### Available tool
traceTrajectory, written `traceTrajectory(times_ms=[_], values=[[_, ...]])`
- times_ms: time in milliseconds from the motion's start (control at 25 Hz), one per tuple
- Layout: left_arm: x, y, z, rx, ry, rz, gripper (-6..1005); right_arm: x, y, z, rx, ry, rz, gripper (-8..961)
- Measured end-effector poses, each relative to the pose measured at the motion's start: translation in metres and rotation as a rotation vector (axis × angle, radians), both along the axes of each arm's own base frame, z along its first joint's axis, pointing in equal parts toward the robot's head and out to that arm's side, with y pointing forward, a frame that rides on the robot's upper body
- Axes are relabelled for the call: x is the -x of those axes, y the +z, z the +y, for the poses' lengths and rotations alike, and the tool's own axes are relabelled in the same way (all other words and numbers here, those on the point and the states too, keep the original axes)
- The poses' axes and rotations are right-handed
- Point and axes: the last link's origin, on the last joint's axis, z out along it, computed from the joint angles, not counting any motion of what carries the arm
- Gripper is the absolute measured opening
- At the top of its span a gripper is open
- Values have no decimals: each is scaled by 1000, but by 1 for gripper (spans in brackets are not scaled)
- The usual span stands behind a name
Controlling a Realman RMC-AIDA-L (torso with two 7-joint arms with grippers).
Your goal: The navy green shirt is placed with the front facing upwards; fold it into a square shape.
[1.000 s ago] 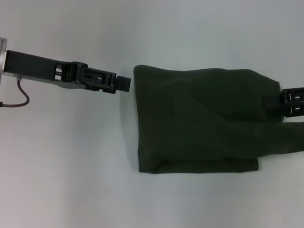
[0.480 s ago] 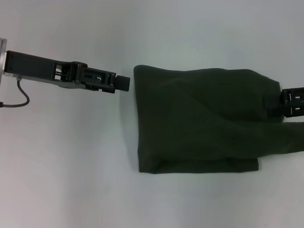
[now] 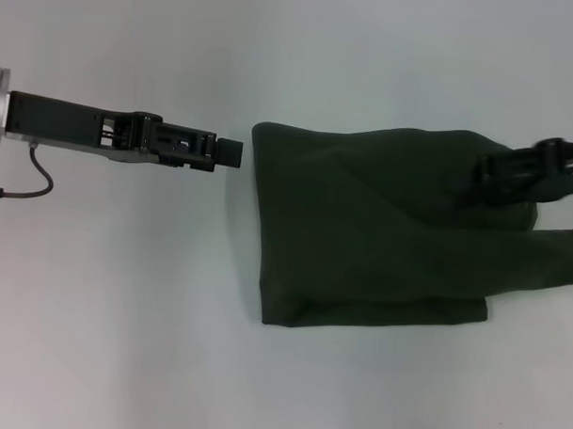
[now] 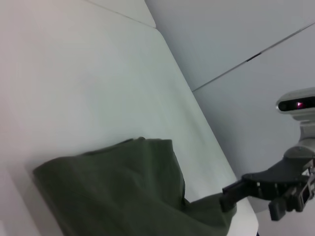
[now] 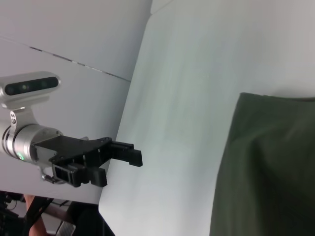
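Right gripper (image 3: 485, 179) over the right edge of the navy green shirt (image 3: 380, 227), hovering above the cloth there; its jaws are wide open. Left gripper (image 3: 230, 153) parked just left of the shirt's top-left corner, fingers look open, holding nothing. Shirt lies partly folded, right of centre on the white table (image 3: 123, 312), a loose sleeve trailing right. Risk: a thin pinch slips mid-fold, or the drag bunches lower layers and skews the square. Versus a second ago: right gripper has moved inward over the cloth; left unchanged.
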Motion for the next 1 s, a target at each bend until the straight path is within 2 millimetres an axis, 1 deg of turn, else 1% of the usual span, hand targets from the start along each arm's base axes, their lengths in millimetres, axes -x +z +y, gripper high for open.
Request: traceTrajectory(times_ms=[240, 320, 440, 640, 800, 840, 1000], values=[[9, 11, 6, -54, 42, 1, 690, 20, -35, 7, 50, 47, -23, 835], [13, 16, 7, -72, 66, -6, 690, 24, -45, 9, 56, 55, -35, 835], [19, 21, 5, -89, 97, -15, 690, 25, -58, 9, 65, 50, -57, 834], [30, 31, 4, -131, 146, -39, 690, 20, -64, 5, 78, 30, -65, 832], [32, 33, 4, -136, 158, -39, 690, 18, -74, -5, 130, 14, -60, 833], [32, 33, 4, -136, 158, -39, 690, 18, -74, -5, 130, 14, -60, 833], [32, 33, 5, -136, 164, -38, 691, 16, -77, -15, 183, 21, -61, 834]])
